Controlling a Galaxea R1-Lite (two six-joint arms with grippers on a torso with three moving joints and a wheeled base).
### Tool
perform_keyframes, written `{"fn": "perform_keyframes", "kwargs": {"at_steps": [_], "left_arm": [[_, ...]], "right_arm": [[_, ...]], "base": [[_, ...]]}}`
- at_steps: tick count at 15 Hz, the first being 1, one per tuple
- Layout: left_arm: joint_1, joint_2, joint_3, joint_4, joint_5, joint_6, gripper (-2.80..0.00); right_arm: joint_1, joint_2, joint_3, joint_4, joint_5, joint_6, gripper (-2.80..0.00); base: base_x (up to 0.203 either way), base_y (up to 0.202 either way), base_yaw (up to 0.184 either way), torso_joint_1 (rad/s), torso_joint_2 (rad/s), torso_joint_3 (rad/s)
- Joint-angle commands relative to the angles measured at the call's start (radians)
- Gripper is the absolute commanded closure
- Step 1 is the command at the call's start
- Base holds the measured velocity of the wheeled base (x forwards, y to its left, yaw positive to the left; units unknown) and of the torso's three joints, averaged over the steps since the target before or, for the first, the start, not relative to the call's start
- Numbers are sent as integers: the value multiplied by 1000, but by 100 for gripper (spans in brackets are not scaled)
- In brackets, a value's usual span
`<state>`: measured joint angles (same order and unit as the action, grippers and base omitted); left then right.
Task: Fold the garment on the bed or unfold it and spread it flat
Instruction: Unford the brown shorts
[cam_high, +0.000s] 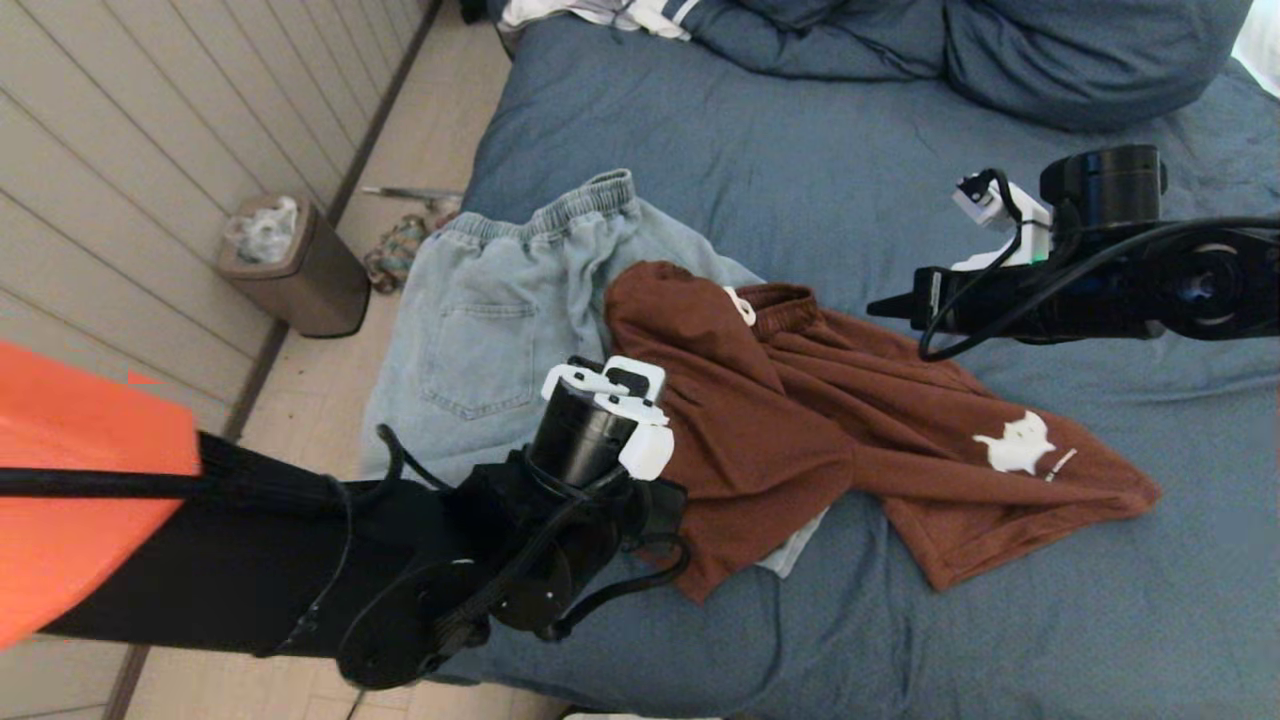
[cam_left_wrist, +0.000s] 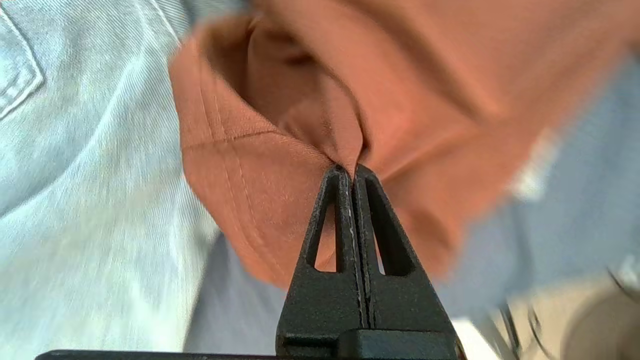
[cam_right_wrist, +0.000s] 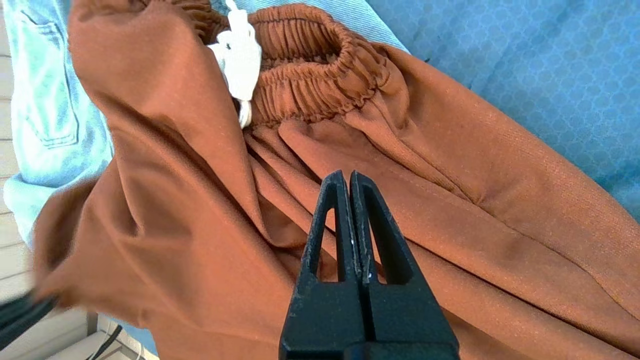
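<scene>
Brown shorts (cam_left_wrist: 250, 165) pinched by left claw (cam_left_wrist: 350, 172).

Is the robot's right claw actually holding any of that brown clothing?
No. The right gripper is shut on nothing, hovering above the brown shorts; the left gripper pinches their fabric.

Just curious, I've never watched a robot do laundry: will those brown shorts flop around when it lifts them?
Probably floppy: the brown shorts lie in soft folds, and the cloth bunches where the left gripper pinches it. Likely light, since a small pinch holds up a fold. The loose leg would likely drag across the bed.
</scene>
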<state>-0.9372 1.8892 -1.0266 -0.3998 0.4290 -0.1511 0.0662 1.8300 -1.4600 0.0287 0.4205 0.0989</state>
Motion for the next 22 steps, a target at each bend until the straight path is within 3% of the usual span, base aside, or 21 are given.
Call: {"fn": "perform_keyframes", "kwargs": {"at_steps": [1,5,7,11,12,16,19,22], "left_arm": [[-58,-122,-4,141,5,-12,0],[-151,-228,-122,505,-1,-65,0],[-196,-239,-207,681,-27,-125,0],[-246,-226,-351,926,-82,-202,0],[-263,-221,-383,996,-122,-239,0],[-284,-204,-547,1203,-411,-341,0],[-284,-163,-672,1288,-529,-386,0],[-305,-142,-673,1321,-637,-418,0]], "right_arm": [[0,-6,-3,0,2,2,0],[-2,-8,-10,0,1,4,0],[-2,-8,-11,0,1,4,0],[-2,-8,-13,0,1,4,0],[-2,-6,-14,0,1,4,0],[-2,-5,-16,2,1,4,0],[0,-1,-16,2,1,4,0],[-2,0,-17,2,1,4,0]], "base": [[0,0,0,0,0,0],[0,0,0,0,0,0],[0,0,0,0,0,0],[0,0,0,0,0,0],[0,0,0,0,0,0],[0,0,0,0,0,0],[0,0,0,0,0,0],[0,0,0,0,0,0]]}}
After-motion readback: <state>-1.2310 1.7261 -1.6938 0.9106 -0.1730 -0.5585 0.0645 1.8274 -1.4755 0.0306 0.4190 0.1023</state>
